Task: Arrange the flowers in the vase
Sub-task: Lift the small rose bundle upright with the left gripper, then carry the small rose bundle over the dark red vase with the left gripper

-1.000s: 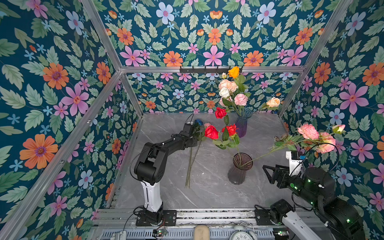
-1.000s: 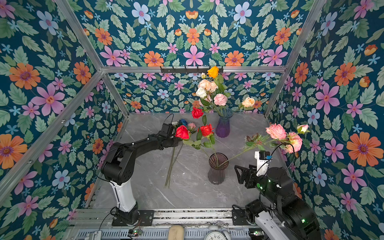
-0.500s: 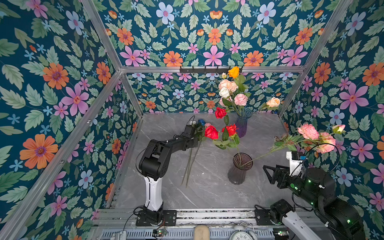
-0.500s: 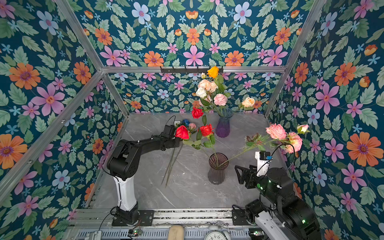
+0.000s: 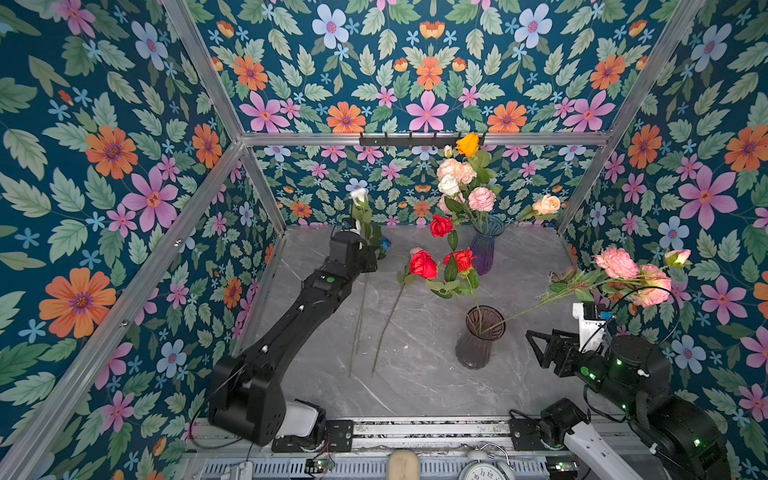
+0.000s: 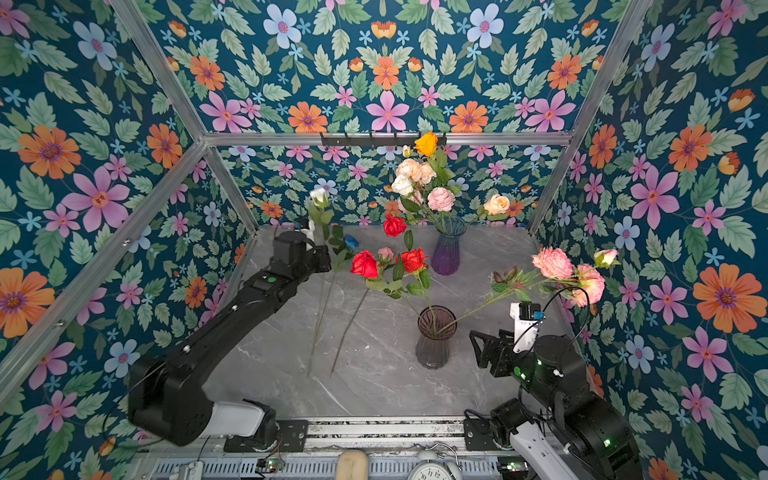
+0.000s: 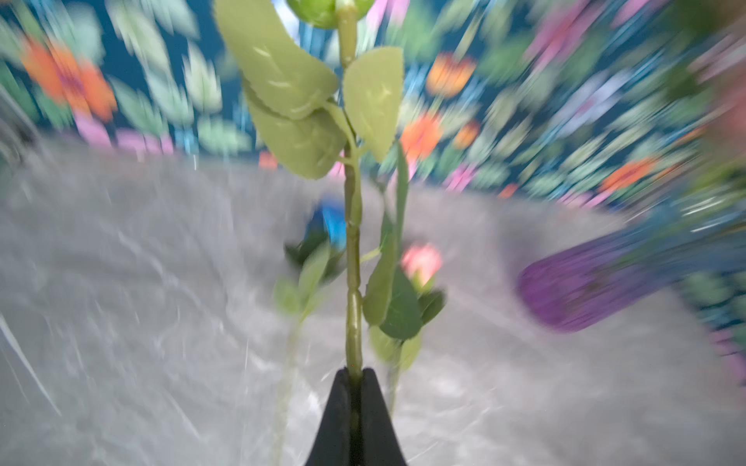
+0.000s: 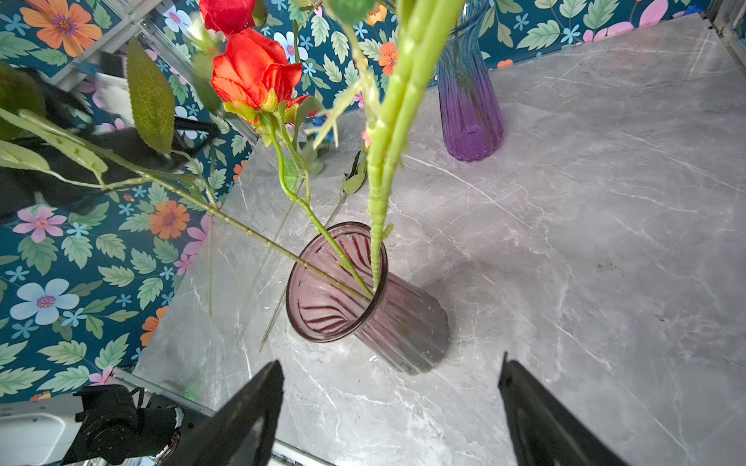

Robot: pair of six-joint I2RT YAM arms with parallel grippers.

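Your white rose stands nearly upright at the back left of the table. The left gripper is clenched on its green stem, below the leaves. Near it a blue flower and a small pink bud lie on the grey marble table, with their long stems pointing toward the front. At the front middle you see the smoky vase. It holds two red roses leaning to the left and pink peony blooms leaning far to the right. The purple vase at the back holds a bouquet of orange, peach, white, pink and red blooms. Your right gripper hovers just beside the smoky vase with the jaws spread wide, holding nothing
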